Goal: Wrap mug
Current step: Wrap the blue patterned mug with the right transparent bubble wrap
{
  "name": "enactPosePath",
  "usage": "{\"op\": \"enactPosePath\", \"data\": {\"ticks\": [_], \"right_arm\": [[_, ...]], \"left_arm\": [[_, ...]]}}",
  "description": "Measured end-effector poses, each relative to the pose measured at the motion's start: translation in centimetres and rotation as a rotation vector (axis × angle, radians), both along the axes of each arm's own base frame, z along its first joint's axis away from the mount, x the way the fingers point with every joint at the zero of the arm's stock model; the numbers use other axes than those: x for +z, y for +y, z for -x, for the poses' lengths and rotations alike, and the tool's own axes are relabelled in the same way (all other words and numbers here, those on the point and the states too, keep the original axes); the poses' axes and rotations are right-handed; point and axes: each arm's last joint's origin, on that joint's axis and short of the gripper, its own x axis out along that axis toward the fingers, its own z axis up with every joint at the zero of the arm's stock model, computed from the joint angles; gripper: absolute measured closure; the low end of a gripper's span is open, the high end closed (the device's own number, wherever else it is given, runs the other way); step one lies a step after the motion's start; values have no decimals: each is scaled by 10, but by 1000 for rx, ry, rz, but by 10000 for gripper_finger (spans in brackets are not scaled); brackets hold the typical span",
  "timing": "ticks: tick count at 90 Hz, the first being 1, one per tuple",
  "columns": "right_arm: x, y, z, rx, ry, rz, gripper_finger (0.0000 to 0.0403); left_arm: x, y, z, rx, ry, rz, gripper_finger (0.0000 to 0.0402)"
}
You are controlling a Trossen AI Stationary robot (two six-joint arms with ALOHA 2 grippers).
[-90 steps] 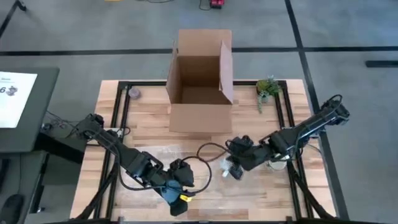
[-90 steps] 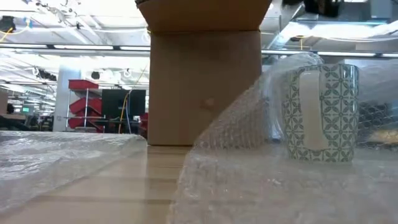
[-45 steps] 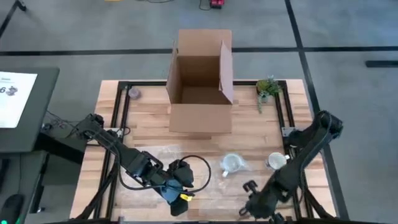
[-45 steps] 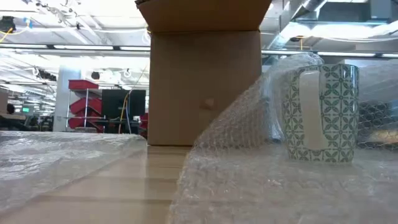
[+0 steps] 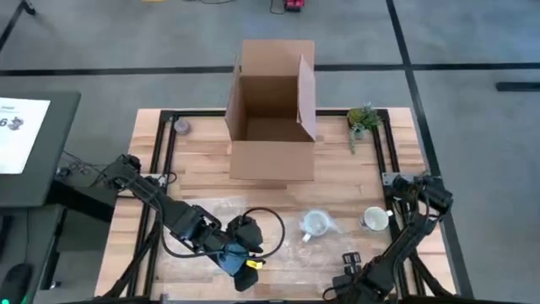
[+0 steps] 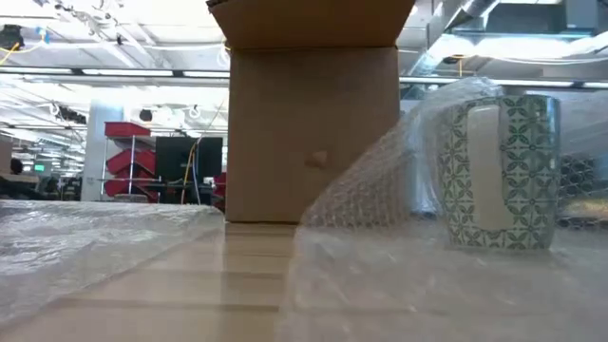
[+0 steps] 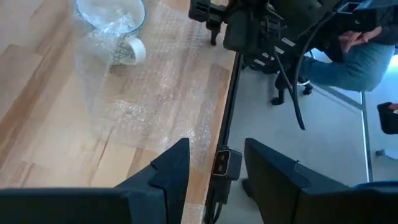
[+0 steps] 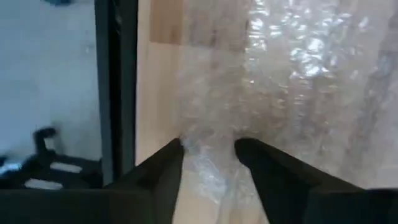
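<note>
The right gripper [image 5: 348, 285] sits at the lower edge of the high view, fingers apart around the near edge of the bubble wrap [image 8: 273, 81], not visibly clamped. The mug [image 5: 315, 224] stands upright on that sheet, up and left of it in the frame, handle toward the bottom. The left gripper [image 5: 240, 268], spread and empty, waits lower centre, slightly farther away. The low view shows wrap already rising against the mug's side on the surface [image 5: 202, 173].

Two dark jointed arms with looping black cables
</note>
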Motion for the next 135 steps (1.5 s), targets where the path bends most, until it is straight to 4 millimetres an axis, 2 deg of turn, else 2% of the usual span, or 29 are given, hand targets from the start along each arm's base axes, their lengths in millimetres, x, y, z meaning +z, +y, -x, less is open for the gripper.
{"op": "enactPosePath", "data": {"ticks": [11,16,23,33,40,51,70,90,110,121,135], "right_arm": [[8,-5,-4,-32,-28,-2,373],[16,-9,-7,-49,-65,-6,392],[29,-20,-10,-101,-123,26,393],[67,-33,-14,-179,-245,-21,399],[86,-43,-16,-216,-318,-39,401],[120,-67,-21,-311,-462,-41,402],[149,-106,-29,-456,-577,-7,402],[151,-140,-51,-630,-594,36,403],[150,-163,-63,-756,-581,51,403],[147,-169,-66,-767,-531,41,403],[133,-163,-74,-751,-456,21,403]], "left_arm": [[2,-1,-2,-2,-29,5,268],[3,0,-2,-2,-36,0,268],[3,0,-2,10,-42,-12,268],[3,2,-3,39,-56,-36,268],[1,4,-4,66,-65,-63,268],[-6,7,-6,82,-54,-84,268],[-17,8,-7,70,-39,-111,268],[-7,-1,-15,-83,-161,-65,268],[0,-5,-19,-165,-237,-30,268],[-1,-1,-20,-142,-229,-63,268],[-11,2,-27,-64,-218,-139,268]]}}
